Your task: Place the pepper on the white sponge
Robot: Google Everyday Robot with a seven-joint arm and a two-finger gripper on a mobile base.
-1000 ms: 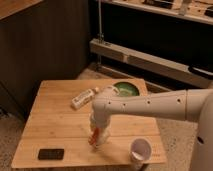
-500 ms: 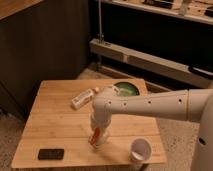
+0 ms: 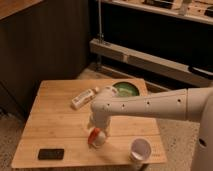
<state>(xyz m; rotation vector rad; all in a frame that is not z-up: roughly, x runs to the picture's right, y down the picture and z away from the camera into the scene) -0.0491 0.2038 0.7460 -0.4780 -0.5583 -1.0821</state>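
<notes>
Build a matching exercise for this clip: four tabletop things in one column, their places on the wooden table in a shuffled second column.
Things:
1. flat black rectangular device
2. white paper cup
3. round green bowl
4. white plastic bottle lying down

Places:
A. far right edge
B. near left corner
C. middle of far half
D. near right corner

Pairs: 1-B, 2-D, 3-A, 4-C.

The gripper is low over the table's near middle, at the red pepper.

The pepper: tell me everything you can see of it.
The pepper is a small red-orange piece with a smooth, glossy-looking skin; no stem is visible. It sits low over the front middle of the wooden table, right at the tip of the robot's hand, which comes down on it from above. Something whitish lies directly beside it. Whether the pepper rests on that or on the table cannot be told.
</notes>
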